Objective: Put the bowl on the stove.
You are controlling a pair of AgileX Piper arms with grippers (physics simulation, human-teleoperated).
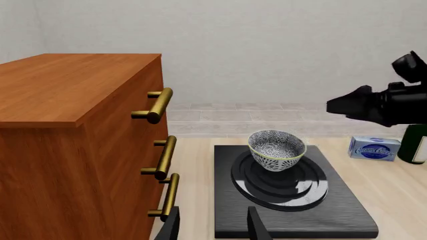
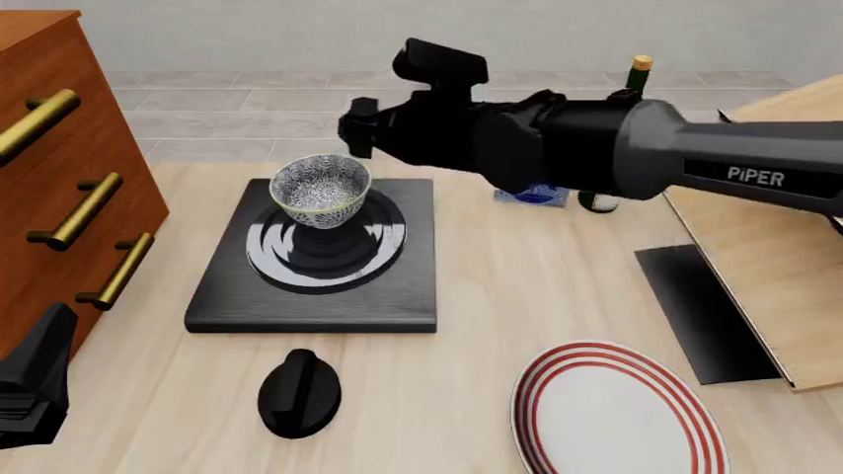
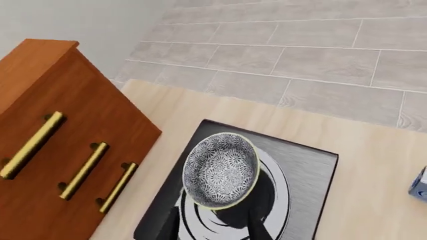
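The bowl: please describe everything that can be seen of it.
The bowl is small, round and deep, with a fine blue-grey and white pattern inside and out and a pale rim. It looks like glazed ceramic and appears empty. It stands upright on the stove, on the far part of the ring burner. No gripper touches it.

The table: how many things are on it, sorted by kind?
Dishes: 2, the bowl and the plate.
Cooking gear: 2, the stove and the knob.
Furniture: 1, the drawer chest.
Groceries: 2, the bottle and the blue box.
Boards: 1, the wooden board at right.
Total: 8.
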